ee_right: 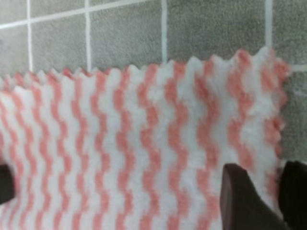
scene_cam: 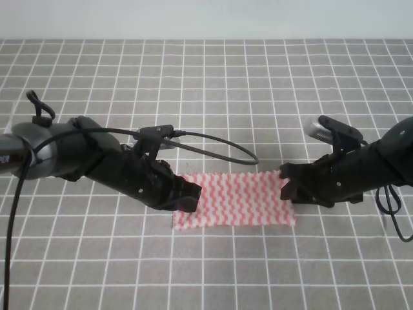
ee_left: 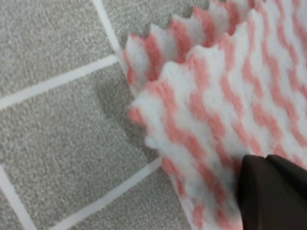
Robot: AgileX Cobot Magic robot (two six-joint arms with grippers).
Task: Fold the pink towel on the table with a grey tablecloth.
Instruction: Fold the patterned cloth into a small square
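The table with a grey tablecloth (scene_cam: 213, 84) is a broad, nubby grey surface ruled in thin white lines, with open cloth from 9 through 12 to 3 o'clock. At centre, toward 6 o'clock, lies the pink towel (scene_cam: 235, 200), a fleecy strip with wavy stripes and pinked edges, lying doubled in two layers. The left gripper (scene_cam: 187, 195) is clenched on its 9 o'clock end. The right gripper (scene_cam: 288, 184) is open over its 3 o'clock end.

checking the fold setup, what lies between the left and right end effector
Only the pink towel spans the stretch between the left end effector and the right end effector, lying on the grey tablecloth. The exterior high view shows this; nothing else sits there.
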